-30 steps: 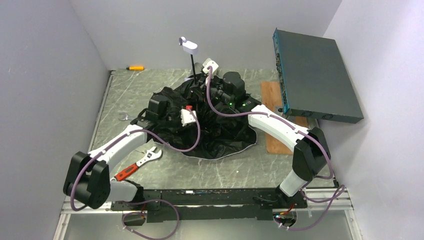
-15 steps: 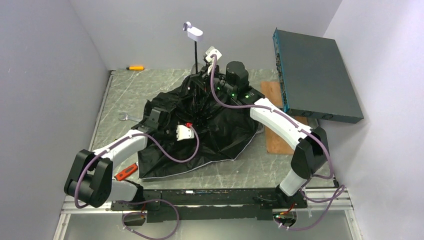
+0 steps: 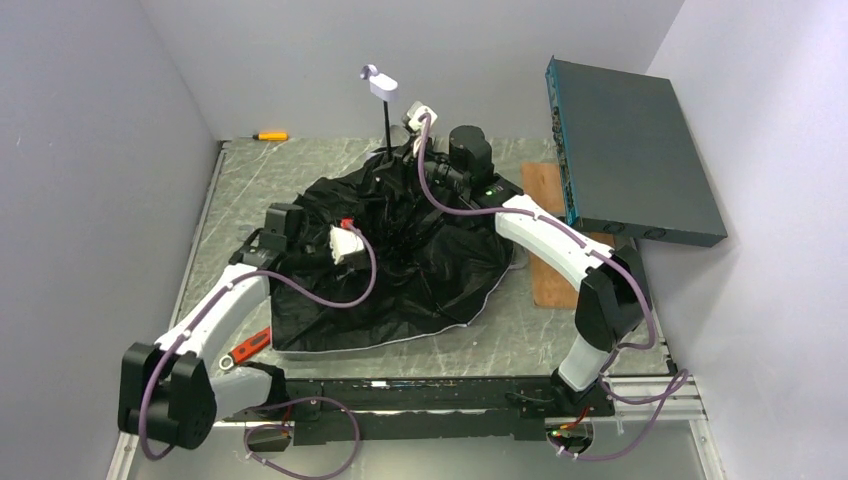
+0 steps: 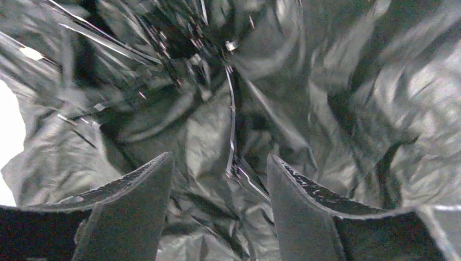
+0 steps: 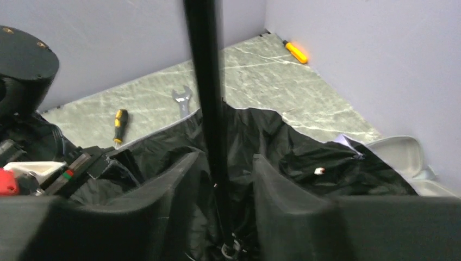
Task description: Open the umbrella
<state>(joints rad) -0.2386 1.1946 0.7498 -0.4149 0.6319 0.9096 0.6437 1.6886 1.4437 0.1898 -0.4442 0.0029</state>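
**Half-spread canopy crowding the bench, shaft only loosely straddled**

The umbrella (image 3: 400,270) is lying upside down across the middle of the bench (image 3: 560,330). Its black inner side is facing up and the canopy is sagging in folds rather than stretching taut. Its shaft (image 3: 387,125) is rising near the back wall to the pale handle (image 3: 382,86). By my reading, the opening is only partly done.

The biggest risk is the canopy running out of room as it is spreading. The teal box (image 3: 630,150) is leaning against the right wall, near the hem on that side. The back wall is sitting close behind the shaft, and the left wall is bounding the other side. Open bench is showing mostly toward the back-left and near-right corners.

The right gripper (image 5: 225,196) is straddling the shaft with jaws spread, a gap showing on one side. Pushed off-axis, the shaft could be tipping or slipping through.

The left gripper (image 4: 217,212) is hanging spread over crumpled fabric, pinching nothing. Closing here could be trapping a thin rib (image 4: 232,125) and bending it.

Among smaller snags, the red-handled wrench (image 3: 250,345) is lying just beside the near-left hem, where spreading cloth could be dragging it. The yellow screwdriver (image 3: 270,135) is sitting well apart in the back corner.
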